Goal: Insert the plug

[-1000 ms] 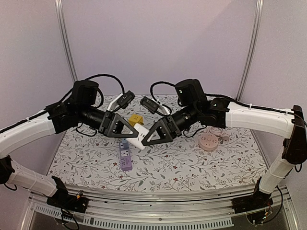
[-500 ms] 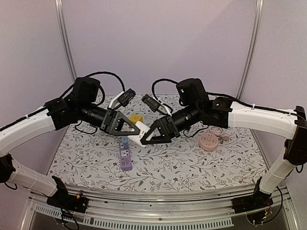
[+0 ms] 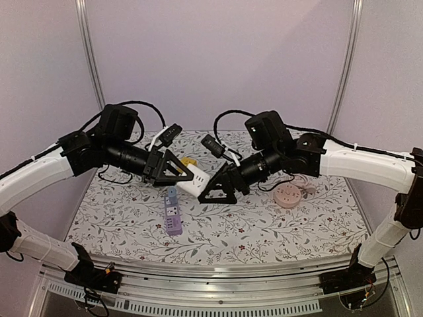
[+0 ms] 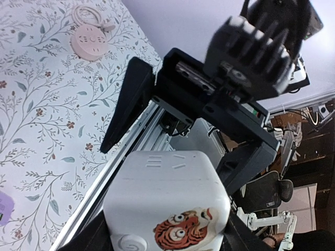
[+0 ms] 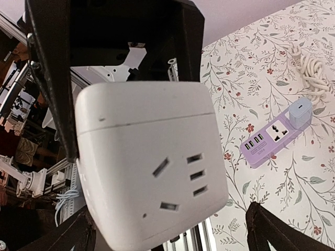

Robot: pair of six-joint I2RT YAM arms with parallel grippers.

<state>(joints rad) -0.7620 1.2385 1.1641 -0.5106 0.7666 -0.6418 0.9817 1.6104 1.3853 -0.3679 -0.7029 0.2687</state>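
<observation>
Above the middle of the floral worktop (image 3: 277,231), we are seeing the left hand (image 3: 184,177) pinching a white cube adapter (image 3: 193,185) in the air. The right hand (image 3: 213,187) is facing it with its fingers (image 5: 272,230) spreading wide to either side of the cube; whether they are touching it we cannot tell. The cube is showing smooth white plastic with rounded edges. Below it a purple power strip (image 3: 173,216) is lying flat with a pale charger block (image 3: 172,196) sitting in its far end. A yellow cube (image 3: 188,162) is lying behind, and a pink round socket (image 3: 289,195) is resting well off to the right. Both hands are crowding the adapter from opposite sides. Both wrist views are showing its slotted socket face; only the left wrist view is showing its tiger sticker (image 4: 180,230).
</observation>
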